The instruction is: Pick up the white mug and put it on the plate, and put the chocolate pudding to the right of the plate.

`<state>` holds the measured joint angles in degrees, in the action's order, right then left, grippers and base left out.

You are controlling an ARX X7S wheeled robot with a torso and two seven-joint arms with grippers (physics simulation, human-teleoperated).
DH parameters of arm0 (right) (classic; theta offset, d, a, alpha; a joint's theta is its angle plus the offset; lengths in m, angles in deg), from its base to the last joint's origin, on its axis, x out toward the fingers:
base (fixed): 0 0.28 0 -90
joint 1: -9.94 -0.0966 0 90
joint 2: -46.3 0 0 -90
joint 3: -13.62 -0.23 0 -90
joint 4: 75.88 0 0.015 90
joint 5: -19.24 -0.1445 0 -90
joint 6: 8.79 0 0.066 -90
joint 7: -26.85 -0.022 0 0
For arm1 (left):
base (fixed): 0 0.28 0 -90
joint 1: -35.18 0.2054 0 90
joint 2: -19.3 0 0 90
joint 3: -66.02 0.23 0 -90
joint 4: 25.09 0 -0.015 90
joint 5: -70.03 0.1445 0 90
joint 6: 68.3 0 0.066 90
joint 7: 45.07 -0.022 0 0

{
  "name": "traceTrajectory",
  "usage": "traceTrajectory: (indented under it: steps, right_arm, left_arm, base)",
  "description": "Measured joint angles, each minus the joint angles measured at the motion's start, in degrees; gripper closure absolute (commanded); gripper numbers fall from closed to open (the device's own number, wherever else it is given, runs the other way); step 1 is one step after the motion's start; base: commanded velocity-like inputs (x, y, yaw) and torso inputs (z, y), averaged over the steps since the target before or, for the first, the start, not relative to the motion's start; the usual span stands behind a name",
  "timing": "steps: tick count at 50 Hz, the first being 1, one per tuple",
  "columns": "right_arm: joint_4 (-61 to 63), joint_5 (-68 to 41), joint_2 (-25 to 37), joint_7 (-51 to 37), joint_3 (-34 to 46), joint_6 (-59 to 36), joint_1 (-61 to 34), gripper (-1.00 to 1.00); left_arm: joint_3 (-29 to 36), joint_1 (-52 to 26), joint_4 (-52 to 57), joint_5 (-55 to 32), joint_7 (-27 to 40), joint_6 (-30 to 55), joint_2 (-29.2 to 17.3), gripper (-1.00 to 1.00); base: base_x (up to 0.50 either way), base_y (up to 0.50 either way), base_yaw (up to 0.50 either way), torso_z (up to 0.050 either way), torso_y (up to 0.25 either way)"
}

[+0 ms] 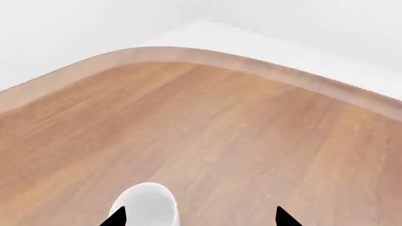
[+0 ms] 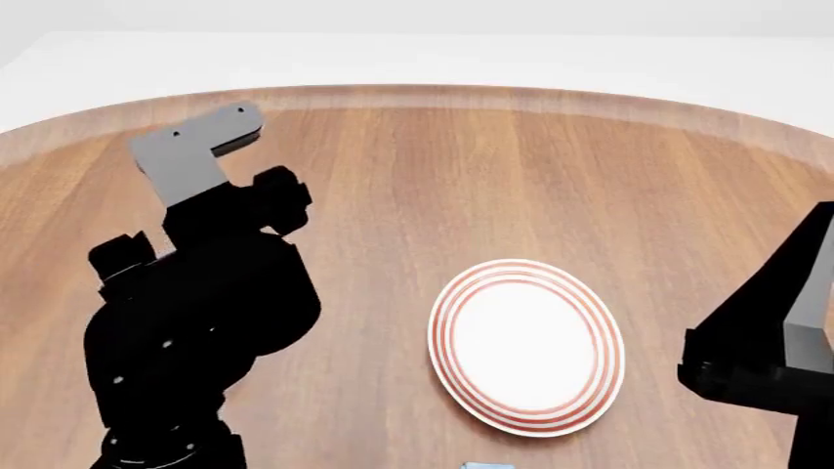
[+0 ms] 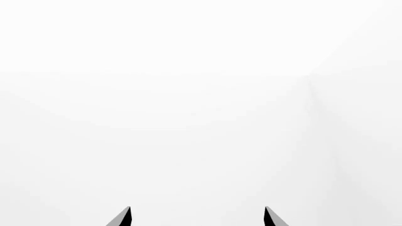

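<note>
Round white plate with concentric red rings [image 2: 528,344] lies flat on the wooden table, empty. Glossy white ceramic mug [image 1: 147,205] stands on the table, partly cut off. Light blue carton edge [image 2: 486,465] barely visible just beside the plate's near rim.

We see a wooden table [image 1: 220,132] spreading out ahead of the left pincer [image 1: 201,217], its brown grain running away from the tips. Far ahead of that pincer the top ends in a paler raised rim [image 1: 188,54] that curves around a rounded corner. Beyond the rim lies plain white ground [image 1: 283,28]. Ahead of the right pincer [image 3: 197,217] we find only a blank white surface [image 3: 188,94]; a faint seam [image 3: 320,117] off to one side may be a wall corner.
</note>
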<state>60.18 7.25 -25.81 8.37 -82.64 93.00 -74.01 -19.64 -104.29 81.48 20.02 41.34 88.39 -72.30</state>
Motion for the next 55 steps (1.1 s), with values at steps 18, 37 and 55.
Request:
traceTrajectory:
  steps: [18, 37, 55]
  right_arm:
    - [0.3, -0.3, 0.5, -0.2, 0.8, -0.1, 0.1, -1.0]
    - [0.2, -0.4, 0.9, -0.4, 1.6, -0.1, 0.3, -1.0]
    - [-0.2, -0.5, 1.3, -0.5, 2.3, 0.2, 0.4, -1.0]
  left_arm:
    - [1.7, 1.4, -11.3, 1.8, 3.6, -12.2, 0.3, -1.0]
    - [3.7, 4.0, -20.6, 3.1, 3.6, -21.7, 0.0, -1.0]
    - [5.1, 5.0, -27.9, 3.1, 1.0, -28.8, -0.8, -1.0]
  base:
    - [0.0, 0.0, 0.0, 0.0, 0.0]
    - [0.0, 0.0, 0.0, 0.0, 0.0]
    - [0.0, 0.0, 0.0, 0.0, 0.0]
